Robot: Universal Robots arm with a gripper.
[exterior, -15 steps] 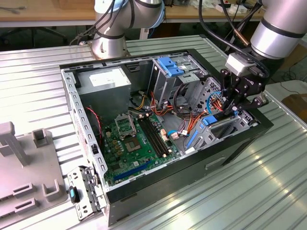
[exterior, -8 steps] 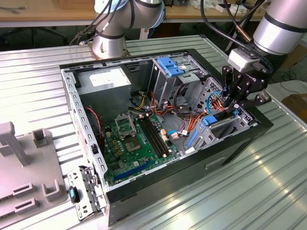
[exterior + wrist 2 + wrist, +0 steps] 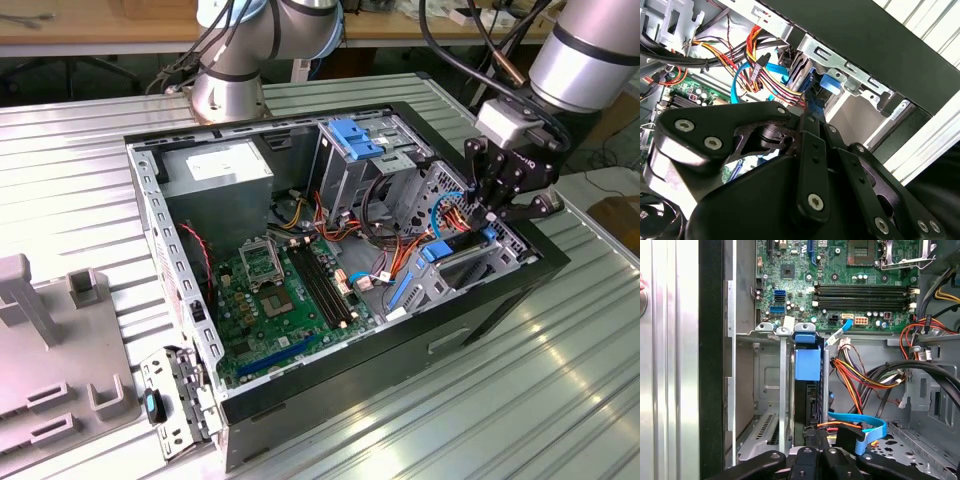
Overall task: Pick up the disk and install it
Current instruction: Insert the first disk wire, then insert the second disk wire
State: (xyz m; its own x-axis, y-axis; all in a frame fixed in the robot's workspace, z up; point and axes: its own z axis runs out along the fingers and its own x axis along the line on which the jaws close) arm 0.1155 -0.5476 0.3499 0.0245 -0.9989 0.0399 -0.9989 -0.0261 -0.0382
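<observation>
We see the gripper (image 3: 497, 212) down at the case's drive bay w/ the disk (image 3: 807, 365) sitting upright in its slot, blue rail showing. Can't tell if it's clamped on the disk or let go; motherboard (image 3: 275, 300) lies nearby

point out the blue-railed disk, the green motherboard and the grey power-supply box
blue-railed disk (image 3: 807, 365), first wrist view, blue rail face
green motherboard (image 3: 270, 305), exterior view, board middle
grey power-supply box (image 3: 222, 172), exterior view, top face

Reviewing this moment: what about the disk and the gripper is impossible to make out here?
- Disk: first wrist view shows its edge in the bay; label faces away.
- Gripper fingertips: exterior view, lost against dark linkage and cables.
- Fingertip contact: second wrist view, gripper body blocks it.
</observation>
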